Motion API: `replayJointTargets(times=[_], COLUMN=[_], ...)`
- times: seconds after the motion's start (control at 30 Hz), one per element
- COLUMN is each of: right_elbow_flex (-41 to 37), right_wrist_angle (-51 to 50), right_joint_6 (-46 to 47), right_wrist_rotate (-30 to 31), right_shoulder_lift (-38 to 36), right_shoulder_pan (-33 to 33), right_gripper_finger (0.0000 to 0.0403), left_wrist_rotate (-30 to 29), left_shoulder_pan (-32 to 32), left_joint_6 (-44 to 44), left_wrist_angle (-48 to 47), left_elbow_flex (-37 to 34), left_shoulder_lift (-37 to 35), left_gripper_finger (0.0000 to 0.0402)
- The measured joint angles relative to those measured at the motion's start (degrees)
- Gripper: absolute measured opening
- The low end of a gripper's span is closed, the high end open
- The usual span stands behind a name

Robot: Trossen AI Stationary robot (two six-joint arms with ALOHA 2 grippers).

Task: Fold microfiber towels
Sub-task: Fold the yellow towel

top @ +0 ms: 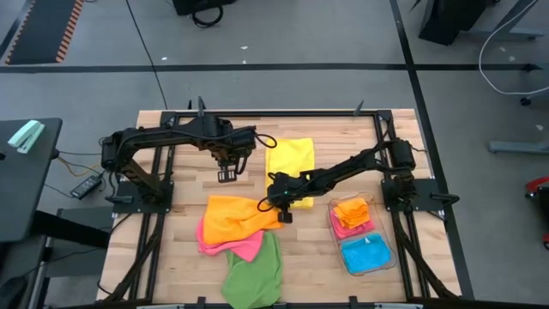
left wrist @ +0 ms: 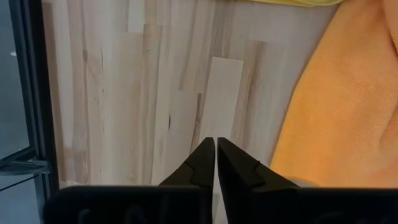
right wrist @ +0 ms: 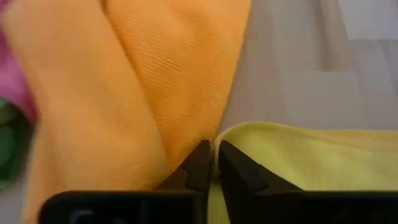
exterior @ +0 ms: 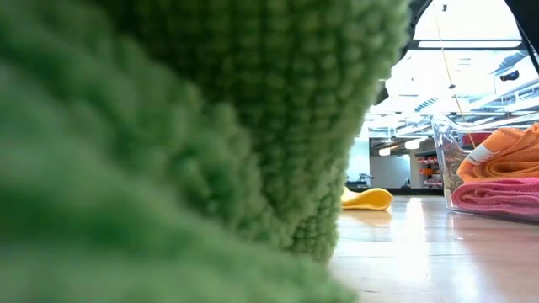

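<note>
1. Two dark grippers hang over our wooden table (top: 180,223).
2. We see the left gripper (left wrist: 216,149) closed and empty above bare wood, beside the crumpled orange microfiber towel (top: 236,216).
3. Our right gripper (right wrist: 214,152) sits with its fingers almost together at the flat yellow microfiber towel's (top: 290,159) edge; whether it pinches the cloth, we cannot tell.

Wooden table (top: 180,249), clear plastic bin (top: 388,257) on its right side

Floor (top: 283,39): we see grey, with black tape lines.
Ceiling (exterior: 455,76): we see bright light strips.
</note>
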Motion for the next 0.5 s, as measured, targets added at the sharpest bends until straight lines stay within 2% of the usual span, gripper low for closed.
replayJointTargets(times=[0.17, 0.33, 0.5], right_elbow_flex=[0.0, 0.0, 0.0], right_wrist_angle=[-4.3, -9.8, -9.2], right_joint_6=[-1.5, -5.8, -11.7], right_wrist_rotate=[-1.1, -1.2, -0.3], right_shoulder_lift=[-4.6, -11.2, -11.8], right_shoulder_pan=[-0.7, -4.6, -12.1], right_gripper_finger=[0.0102, 0.0163, 0.0182], left_wrist_rotate=[0.0, 0.0, 0.0], left_shoulder_pan=[0.0, 0.0, 0.0], left_joint_6=[0.3, 0.4, -1.1], left_wrist_angle=[-0.2, -2.6, -4.5], left_elbow_flex=[0.0, 0.0, 0.0], left_shoulder_lift=[0.0, 0.0, 0.0], left_gripper_finger=[0.0025, 0.0014, 0.0014])
